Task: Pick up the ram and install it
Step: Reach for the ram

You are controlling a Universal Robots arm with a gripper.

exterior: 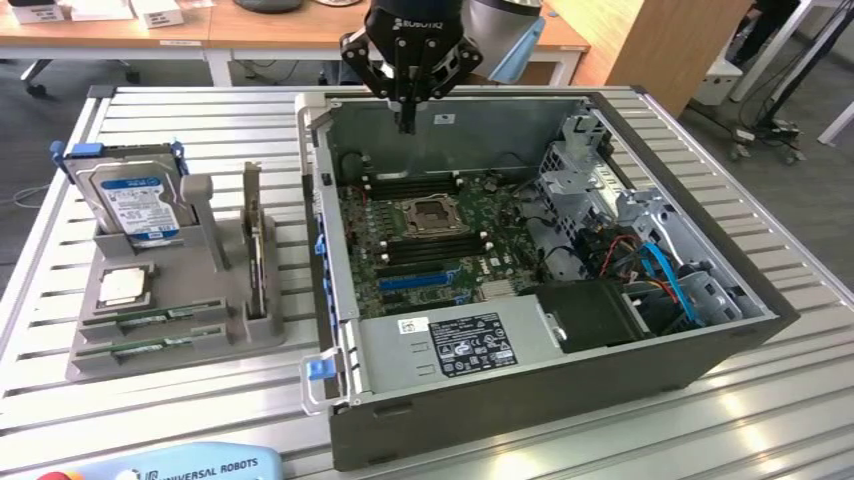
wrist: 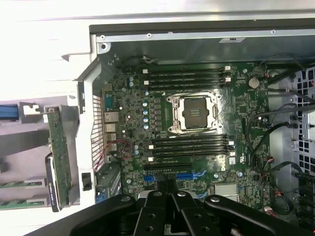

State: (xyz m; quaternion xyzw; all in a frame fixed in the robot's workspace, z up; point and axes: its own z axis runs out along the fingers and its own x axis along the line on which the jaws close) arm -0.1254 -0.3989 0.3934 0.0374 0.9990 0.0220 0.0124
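Two ram sticks, thin and green, lie in slots at the front of the grey holder, one [exterior: 150, 318] [wrist: 20, 184] just behind the other [exterior: 144, 347] [wrist: 19, 202]. My gripper [exterior: 404, 124] [wrist: 170, 189] hangs shut and empty over the far edge of the open computer case [exterior: 534, 390], well away from the ram at the exterior view's left. Below it lies the green motherboard [exterior: 400, 260] [wrist: 128, 123], with black memory slots [wrist: 187, 74] on both sides of the processor socket [wrist: 193, 112].
The grey holder [exterior: 200, 335] also carries a blue-labelled hard drive [exterior: 134, 200], a dark upright expansion card [exterior: 251, 235] and a square silver processor chip [exterior: 123, 287]. Cables and drive cages [exterior: 641, 260] crowd the case's right side. Everything stands on a slatted metal table [exterior: 801, 420].
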